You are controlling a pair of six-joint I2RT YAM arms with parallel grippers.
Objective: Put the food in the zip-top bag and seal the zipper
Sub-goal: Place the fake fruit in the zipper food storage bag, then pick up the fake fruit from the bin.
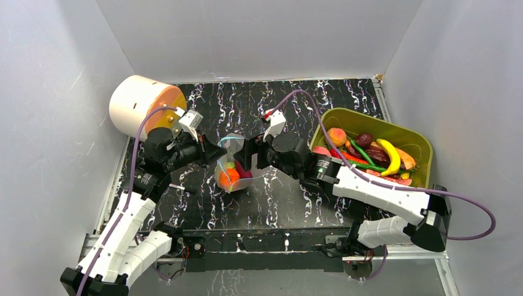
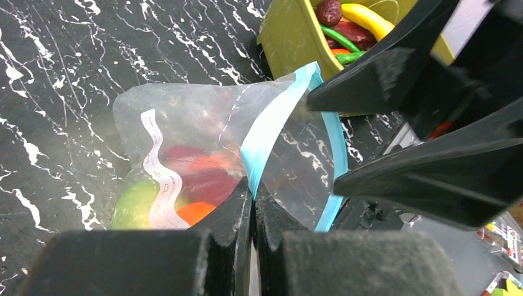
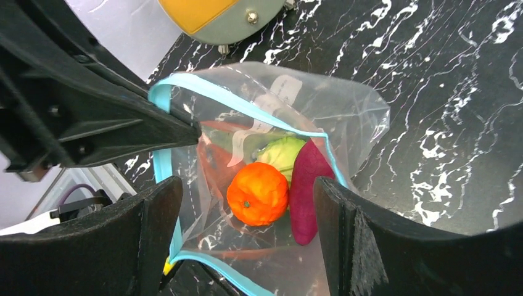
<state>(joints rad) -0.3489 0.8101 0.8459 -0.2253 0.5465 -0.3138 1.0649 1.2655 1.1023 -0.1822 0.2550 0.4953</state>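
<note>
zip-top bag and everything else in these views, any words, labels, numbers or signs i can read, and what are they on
No text can be read in any view.
zip-top bag: the white wavy strip on its side may carry print, but it is too blurred to read.
white and orange cylinder: no marking shows.
olive-green bin: no label shows.
</note>
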